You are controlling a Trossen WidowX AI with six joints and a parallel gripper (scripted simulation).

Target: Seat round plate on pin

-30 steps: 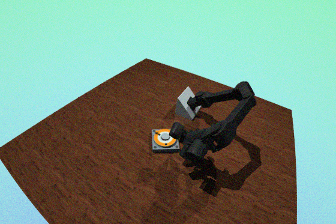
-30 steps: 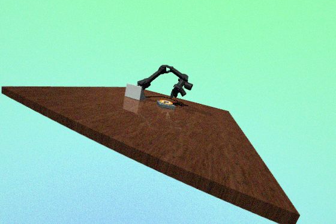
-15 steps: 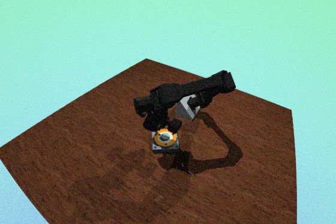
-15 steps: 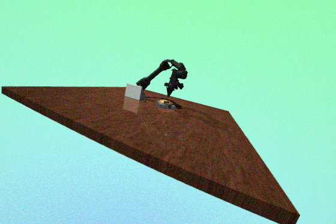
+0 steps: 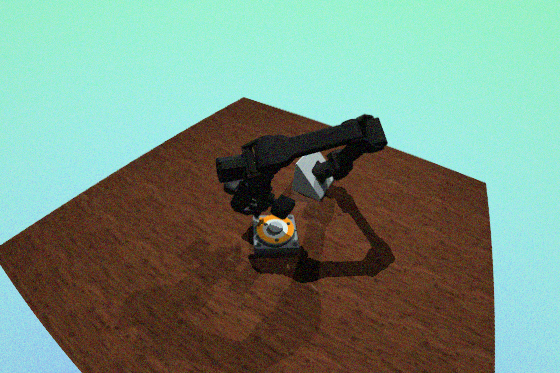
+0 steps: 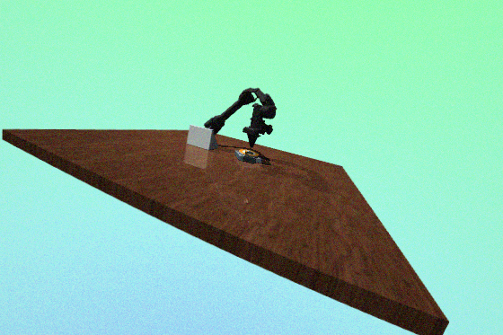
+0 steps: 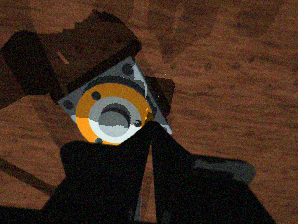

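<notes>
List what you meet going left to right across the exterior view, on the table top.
White block → closed gripper, tips pointing down → orange round plate on its grey base. The gripper and plate overlap closely in this view, so their order is only approximate.
</notes>
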